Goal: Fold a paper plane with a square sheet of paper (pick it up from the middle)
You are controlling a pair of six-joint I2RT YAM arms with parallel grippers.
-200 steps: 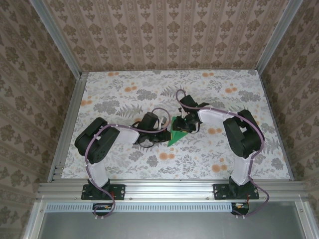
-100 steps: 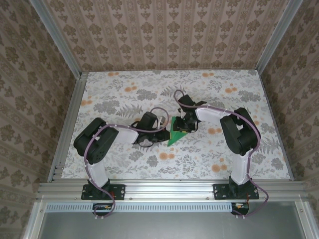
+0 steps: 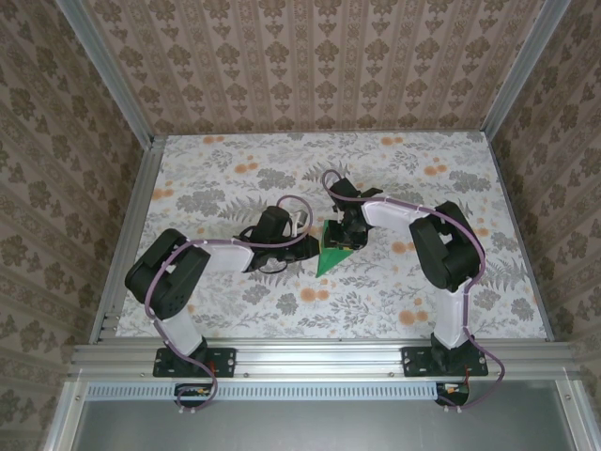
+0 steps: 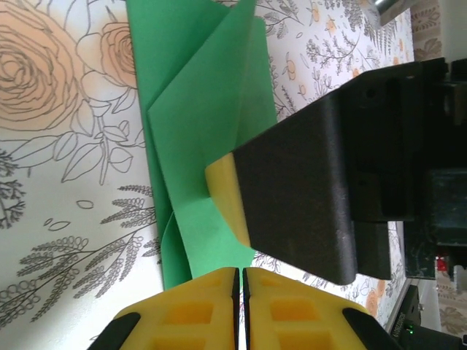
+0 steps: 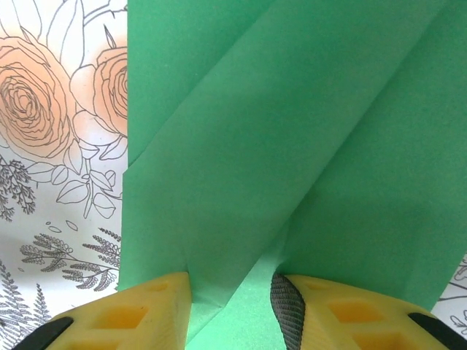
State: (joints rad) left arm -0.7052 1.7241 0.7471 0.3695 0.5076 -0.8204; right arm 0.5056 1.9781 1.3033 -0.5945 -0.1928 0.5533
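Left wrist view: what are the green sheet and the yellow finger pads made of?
Bright green folded sheet: thin matte paper, it seems. It shows sharp creases, overlapping flaps and no gloss.
Blocky yellow finger pads: probably soft rubber or foam, matte, with moulded square recesses. The look does not settle which of the two.

White left arm (image 3: pixel 221 256) and right arm (image 3: pixel 394 214), black joints, purple cables (image 3: pixel 326 178), left hand (image 4: pixel 239 281) black with yellow ribbed pads
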